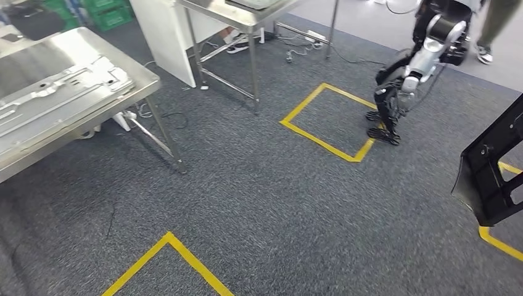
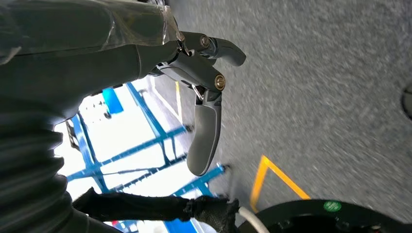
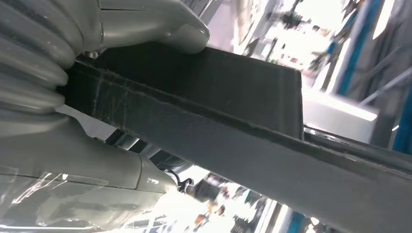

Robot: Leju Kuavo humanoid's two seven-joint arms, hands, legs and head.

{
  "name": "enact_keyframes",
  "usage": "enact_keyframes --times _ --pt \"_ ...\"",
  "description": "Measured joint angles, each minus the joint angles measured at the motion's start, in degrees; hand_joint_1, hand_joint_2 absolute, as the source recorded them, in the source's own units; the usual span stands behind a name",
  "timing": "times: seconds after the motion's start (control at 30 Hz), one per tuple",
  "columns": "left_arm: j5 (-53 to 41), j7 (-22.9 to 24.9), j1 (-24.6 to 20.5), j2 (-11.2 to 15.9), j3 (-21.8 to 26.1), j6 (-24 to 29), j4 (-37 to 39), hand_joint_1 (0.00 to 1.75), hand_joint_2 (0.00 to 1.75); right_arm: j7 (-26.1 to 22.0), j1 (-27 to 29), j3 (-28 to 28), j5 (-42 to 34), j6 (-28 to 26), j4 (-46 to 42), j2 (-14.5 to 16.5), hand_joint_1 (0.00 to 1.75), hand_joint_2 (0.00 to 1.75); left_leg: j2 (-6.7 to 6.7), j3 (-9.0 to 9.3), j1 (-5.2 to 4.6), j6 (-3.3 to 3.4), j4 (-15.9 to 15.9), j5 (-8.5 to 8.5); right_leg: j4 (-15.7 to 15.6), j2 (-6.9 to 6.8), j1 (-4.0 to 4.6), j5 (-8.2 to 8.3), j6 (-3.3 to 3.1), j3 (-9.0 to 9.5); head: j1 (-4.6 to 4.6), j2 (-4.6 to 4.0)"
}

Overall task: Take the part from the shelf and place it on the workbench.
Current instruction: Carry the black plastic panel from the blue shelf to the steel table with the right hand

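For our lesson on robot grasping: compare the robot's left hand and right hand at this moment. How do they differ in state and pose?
The right hand holds the black part, its thumb pressed on one face; the left hand holds nothing. The right hand's fingers are largely hidden by the part, while the left hand's thumb and fingers stand free over the grey carpet. In the head view, the part shows at the right edge. Both hands share a grey ribbed cover and grey thumb.
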Motion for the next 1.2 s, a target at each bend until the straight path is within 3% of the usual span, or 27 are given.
enact_keyframes --times 0.03,0.07,0.1,0.13,0.2,0.27,0.3,0.33,0.37,0.4,0.5,0.57,0.63,0.7,0.77,0.8,0.83,0.87,0.9,0.93,1.0,1.07,1.13,1.17,1.2 --pt "0.03 -0.07 -0.07 -0.03 0.0 -0.01 0.01 0.0 1.75 -0.08 -0.11 0.14 0.1 0.17 0.0 0.13 1.75 1.75 -0.78 -0.16 0.05 -0.35 0.05 -0.27 -1.97 1.07 -0.12 0.42 -0.19 0.93 0.02 0.0" --pt "0.07 -0.14 -0.15 -0.06 0.0 -0.03 0.01 0.0 1.75 -0.19 -0.25 0.34 0.21 0.37 0.0 0.24 1.75 1.75 -1.62 -0.28 0.13 -0.67 -0.07 -0.37 -2.76 1.12 -0.02 0.25 -0.63 1.4 0.02 0.0" --pt "0.11 -0.2 -0.15 -0.1 0.0 -0.04 0.01 0.0 1.75 -0.33 -0.39 0.56 0.3 0.55 0.01 0.37 1.75 1.75 -2.41 -0.28 0.32 -0.94 -0.36 -0.34 -2.97 0.19 0.02 0.19 -1.22 1.68 0.02 0.0" --pt "0.14 -0.25 -0.05 -0.12 0.0 -0.06 0.01 0.0 1.75 -0.49 -0.6 0.79 0.36 0.71 0.03 0.55 1.75 1.75 -2.28 -0.42 0.42 -1.22 -0.09 -0.56 -3.3 -0.78 0.06 0.19 -1.67 2.02 0.02 0.0" --pt "0.19 -0.27 0.09 -0.17 0.0 -0.14 0.01 0.0 1.75 -0.95 -1.24 1.32 0.51 0.92 0.11 0.98 1.75 1.75 0.49 -2.51 0.53 -1.76 3.99 -2.58 -4.12 -2.69 0.05 0.31 -2.44 2.77 -0.01 0.0" --pt "0.27 -0.27 0.11 -0.19 0.0 -0.29 0.01 0.0 1.75 -1.49 -1.97 1.87 0.7 1.04 0.3 1.44 1.75 1.75 3.98 -7.78 0.75 -2.28 13.35 -6.35 -4.5 -4.45 0.34 0.24 -2.88 3.16 -0.03 0.0" --pt "0.31 -0.26 0.1 -0.19 0.0 -0.37 0.01 0.0 1.75 -1.75 -2.31 2.22 0.78 1.12 0.43 1.67 1.75 1.75 4.67 -10.54 0.96 -2.47 17.79 -7.71 -4.55 -5.31 0.46 0.14 -3.0 3.24 -0.02 0.0" --pt "0.31 -0.26 0.11 -0.2 0.0 -0.4 0.01 0.0 1.75 -1.95 -2.6 2.61 0.8 1.21 0.58 1.92 1.75 1.75 4.91 -12.32 1.16 -2.59 20.21 -7.98 -4.55 -6.12 0.52 0.01 -3.02 3.35 -0.02 0.0" --pt "0.31 -0.24 0.13 -0.21 0.0 -0.43 0.01 0.0 1.75 -2.08 -2.85 3.04 0.8 1.31 0.75 2.21 1.75 1.75 5.02 -12.7 1.33 -2.68 19.88 -6.99 -4.55 -6.9 0.54 -0.16 -2.98 3.52 -0.02 0.0" --pt "0.31 -0.22 0.15 -0.22 0.0 -0.43 0.01 0.0 1.75 -2.16 -3.1 3.47 0.8 1.39 0.91 2.51 1.75 1.75 5.33 -11.76 1.47 -2.76 17.07 -5.05 -4.55 -7.65 0.53 -0.34 -2.84 3.77 -0.01 0.0" --pt "0.31 -0.18 0.05 -0.24 0.0 -0.42 0.01 0.0 1.75 -2.26 -3.79 4.37 0.84 1.45 1.28 3.15 1.75 1.75 9.13 -5.48 1.43 -2.93 3.71 0.97 -4.48 -9.43 0.61 -1.23 -1.88 4.71 -0.01 0.0" --pt "0.31 -0.18 -0.03 -0.2 0.0 -0.4 0.01 0.0 1.75 -2.34 -4.05 4.82 0.86 1.46 1.49 3.4 1.75 1.75 10.42 -4.0 0.85 -2.76 0.9 1.94 -4.48 -10.44 0.57 -1.93 -0.99 5.47 -0.03 0.0" --pt "0.28 -0.18 0.01 -0.12 0.0 -0.22 0.02 0.0 1.75 -2.35 -4.35 5.3 0.86 1.57 1.71 3.81 1.75 1.75 9.21 -3.77 0.55 -2.1 0.88 2.08 -4.59 -11.43 0.04 -2.54 -0.23 6.33 -0.05 0.0" --pt "0.15 -0.18 0.02 -0.01 -0.01 0.16 0.03 0.0 1.75 -2.39 -4.75 5.81 0.88 1.85 1.99 4.2 1.75 1.75 7.82 -3.25 0.68 -1.23 0.7 2.24 -1.63 -9.53 -0.25 -4.67 0.06 5.42 -0.01 0.0" --pt "-0.09 -0.37 -0.16 0.16 -0.01 0.79 0.05 0.0 1.75 -2.5 -5.17 6.31 1.02 2.04 2.2 4.39 1.75 1.75 6.52 -3.02 0.71 -0.55 0.67 2.24 7.02 -6.2 0.08 -8.67 -0.15 1.05 0.04 0.0" --pt "-0.29 -0.56 -0.28 0.22 -0.02 1.22 0.06 0.0 1.75 -2.55 -5.31 6.54 1.15 2.07 2.29 4.49 1.75 1.75 5.85 -2.99 0.63 -0.37 0.68 2.2 11.8 -5.39 0.39 -10.26 -0.29 -1.72 0.05 0.0" --pt "-0.56 -0.86 -0.29 0.23 -0.04 1.74 0.06 0.0 1.75 -2.56 -5.37 6.78 1.29 2.07 2.38 4.6 1.75 1.75 5.02 -2.89 0.52 -0.22 0.69 2.12 15.16 -4.97 0.71 -10.79 -0.48 -4.0 0.04 0.0" --pt "-0.89 -1.17 -0.24 0.22 -0.1 2.39 0.06 0.0 1.75 -2.56 -5.37 7.02 1.43 2.06 2.5 4.7 1.75 1.75 4.13 -2.68 0.41 -0.13 0.69 2.04 16.01 -4.79 1.0 -9.92 -0.77 -5.19 0.04 0.0" --pt "-1.3 -1.56 -0.16 0.21 -0.22 3.2 0.06 0.0 1.75 -2.55 -5.37 7.24 1.57 2.04 2.6 4.8 1.75 1.75 3.19 -2.4 0.31 -0.08 0.7 1.93 14.08 -4.56 1.29 -7.74 -1.17 -5.11 0.04 0.0" --pt "-1.73 -1.93 -0.11 0.2 -0.4 4.11 0.05 0.0 1.75 -2.52 -5.37 7.4 1.71 2.02 2.66 4.87 1.75 1.75 2.23 -2.09 0.26 -0.06 0.7 1.82 9.98 -3.96 1.56 -4.79 -1.65 -3.94 0.04 0.0" --pt "-2.56 -2.5 -0.17 0.18 -0.84 5.91 0.05 0.0 1.75 -2.43 -5.39 7.5 2.02 1.99 2.74 4.92 1.75 1.75 0.48 -1.77 0.17 -0.27 0.72 1.54 0.78 -1.18 1.98 0.07 -2.52 -0.82 0.05 0.0" --pt "-3.07 -2.7 -0.25 0.17 -1.15 7.09 0.06 0.0 1.75 -2.26 -5.41 7.51 2.18 2.01 2.78 4.92 1.75 1.75 -1.09 -1.98 0.17 -0.68 0.62 1.37 -3.11 0.17 2.27 1.41 -2.95 0.5 0.06 0.0" --pt "-3.26 -2.72 -0.07 0.28 -1.32 7.65 0.07 0.0 1.75 -2.15 -5.44 7.53 2.24 2.02 2.83 4.96 1.75 1.75 -2.17 -2.18 0.17 -1.16 0.42 1.33 -3.56 -1.35 2.18 1.41 -3.23 0.81 0.06 0.0" --pt "-3.32 -2.72 0.07 0.35 -1.39 7.76 0.08 0.0 1.75 -2.12 -5.48 7.55 2.26 2.03 2.86 4.99 1.75 1.75 -1.58 -2.35 0.06 -1.43 0.76 1.02 -3.88 -2.08 2.02 1.49 -3.44 1.06 0.04 0.0" --pt "-3.4 -2.71 0.13 0.41 -1.47 7.83 0.09 0.0 1.75 -2.11 -5.54 7.57 2.27 2.03 2.9 5.04 1.75 1.75 -0.12 -3.23 0.0 -1.73 2.55 -0.02 -4.21 -2.86 1.83 1.57 -3.71 1.32 0.03 0.0"
